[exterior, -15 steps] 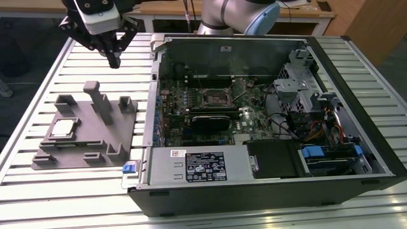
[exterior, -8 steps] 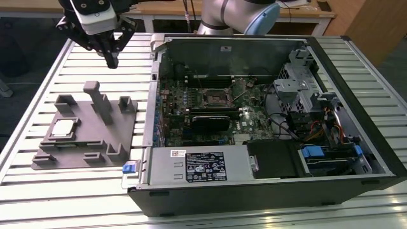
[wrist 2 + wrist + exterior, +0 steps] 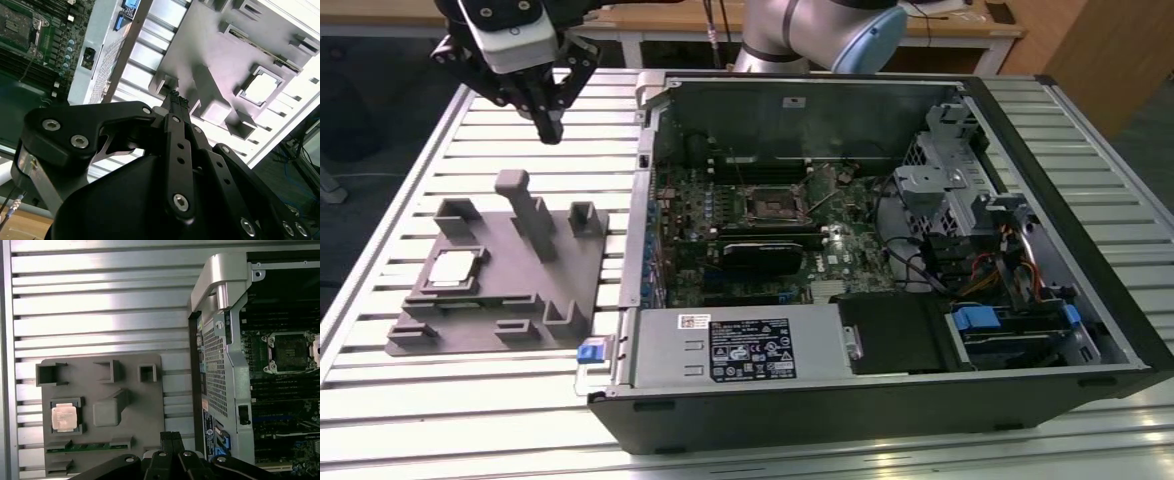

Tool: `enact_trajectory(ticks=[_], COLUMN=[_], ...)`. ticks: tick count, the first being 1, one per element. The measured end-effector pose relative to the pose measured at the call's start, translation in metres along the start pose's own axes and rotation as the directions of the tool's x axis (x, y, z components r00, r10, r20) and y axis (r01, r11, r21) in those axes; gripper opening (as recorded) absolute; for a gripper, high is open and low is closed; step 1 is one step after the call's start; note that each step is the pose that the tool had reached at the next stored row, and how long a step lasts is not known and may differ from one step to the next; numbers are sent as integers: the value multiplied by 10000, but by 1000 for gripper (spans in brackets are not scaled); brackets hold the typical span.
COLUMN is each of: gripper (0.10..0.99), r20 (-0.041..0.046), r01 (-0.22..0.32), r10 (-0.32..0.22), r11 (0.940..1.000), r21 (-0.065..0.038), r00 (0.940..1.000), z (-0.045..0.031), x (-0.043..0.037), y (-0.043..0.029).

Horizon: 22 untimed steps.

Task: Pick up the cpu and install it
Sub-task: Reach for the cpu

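On the tray (image 3: 520, 305) at the exterior view's left, the cpu (image 3: 454, 268) lies unpicked; the end effector (image 3: 547, 130) hovers nearby, closed and empty; the socket (image 3: 771, 205) is unfilled.

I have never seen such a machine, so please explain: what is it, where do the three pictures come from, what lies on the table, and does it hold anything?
It is one robot arm with a black gripper, fingers shut, holding nothing. The exterior view looks on from off the arm; both wrist views come from cameras riding on the arm. On the slatted table lie a grey tray and an open computer case. The cpu, a small silvery square, rests in the tray. The gripper hangs near the tray, apart from the cpu.
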<state>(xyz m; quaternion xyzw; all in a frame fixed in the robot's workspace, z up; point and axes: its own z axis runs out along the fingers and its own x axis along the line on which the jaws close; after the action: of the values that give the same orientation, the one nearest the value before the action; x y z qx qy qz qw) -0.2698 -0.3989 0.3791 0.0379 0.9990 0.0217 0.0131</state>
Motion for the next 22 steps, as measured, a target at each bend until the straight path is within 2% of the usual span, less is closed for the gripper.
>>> enact_trajectory(ticks=[22], gripper=[106], r20=[0], r01=[1], r10=[-1], r11=[10000], r21=[0], r00=[10000], z=[6], x=[146], y=[-12])
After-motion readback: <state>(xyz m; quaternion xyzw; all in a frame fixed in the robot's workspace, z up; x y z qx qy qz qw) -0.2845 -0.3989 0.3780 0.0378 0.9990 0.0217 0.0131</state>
